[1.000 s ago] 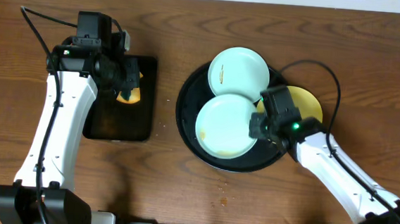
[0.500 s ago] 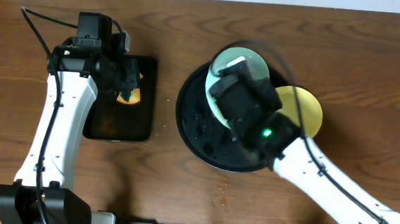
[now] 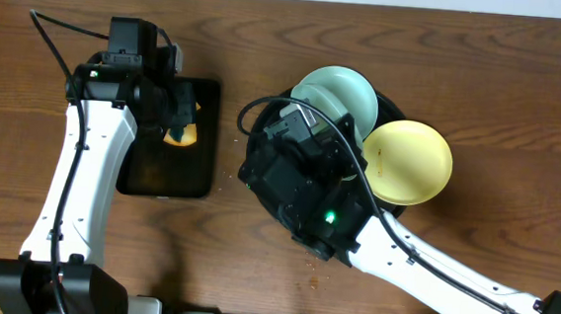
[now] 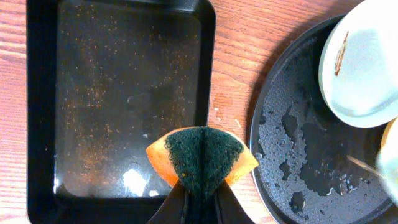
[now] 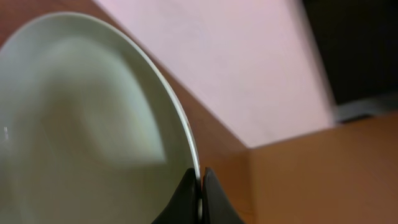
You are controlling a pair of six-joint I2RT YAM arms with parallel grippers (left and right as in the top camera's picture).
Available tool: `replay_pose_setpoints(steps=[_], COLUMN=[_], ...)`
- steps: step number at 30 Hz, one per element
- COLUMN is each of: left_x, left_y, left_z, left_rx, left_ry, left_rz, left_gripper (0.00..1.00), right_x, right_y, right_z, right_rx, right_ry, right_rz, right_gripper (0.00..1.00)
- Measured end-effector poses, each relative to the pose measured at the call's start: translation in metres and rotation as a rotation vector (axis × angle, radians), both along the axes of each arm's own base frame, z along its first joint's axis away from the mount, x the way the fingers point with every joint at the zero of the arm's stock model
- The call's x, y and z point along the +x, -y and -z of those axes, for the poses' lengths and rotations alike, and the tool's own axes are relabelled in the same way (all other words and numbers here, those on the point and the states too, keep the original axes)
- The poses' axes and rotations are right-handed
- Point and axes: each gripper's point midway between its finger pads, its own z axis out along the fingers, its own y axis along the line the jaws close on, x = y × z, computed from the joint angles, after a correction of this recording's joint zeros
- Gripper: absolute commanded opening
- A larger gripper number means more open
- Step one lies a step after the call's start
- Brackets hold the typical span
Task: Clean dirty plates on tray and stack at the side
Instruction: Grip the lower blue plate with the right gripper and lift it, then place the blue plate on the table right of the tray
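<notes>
My right gripper (image 5: 200, 186) is shut on the rim of a pale blue-white plate (image 5: 93, 124) and holds it raised and tilted, with wall behind it. In the overhead view the raised right arm (image 3: 303, 183) covers most of the round black tray (image 3: 395, 111) and hides part of the held plate. A second pale plate (image 3: 349, 95) with a brown smear lies at the tray's back; it also shows in the left wrist view (image 4: 364, 62). The yellow plate (image 3: 409, 161) lies at the tray's right edge. My left gripper (image 4: 198, 199) is shut on an orange-green sponge (image 4: 202, 155).
A rectangular black tray (image 4: 118, 93), wet and speckled, lies under the left gripper (image 3: 179, 120) at the left. The round tray's floor (image 4: 298, 143) is wet. Small crumbs (image 3: 312, 268) lie on the wooden table in front of the round tray.
My right gripper has lifted the front plate off the round tray and swung up toward the overhead camera, to the left. The left arm and sponge have not moved.
</notes>
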Motion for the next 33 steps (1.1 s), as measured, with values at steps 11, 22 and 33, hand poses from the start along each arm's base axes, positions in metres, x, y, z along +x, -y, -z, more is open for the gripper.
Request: replay_pose_setpoints(steps=[11, 22, 33], left_x=[0.000, 0.000, 0.000], left_y=[0.000, 0.000, 0.000], left_z=[0.000, 0.000, 0.000], left_rx=[0.000, 0.000, 0.000], left_ry=[0.000, 0.000, 0.000], left_rz=[0.000, 0.000, 0.000], left_gripper=[0.08, 0.08, 0.08], right_x=[0.063, 0.095, 0.083], right_y=[0.068, 0.294, 0.441], right_z=[0.064, 0.073, 0.162], right_rx=[0.476, 1.077, 1.215], right_ry=[-0.330, -0.294, -0.234], right_rz=[0.099, 0.404, 0.665], right_gripper=[0.01, 0.01, 0.07])
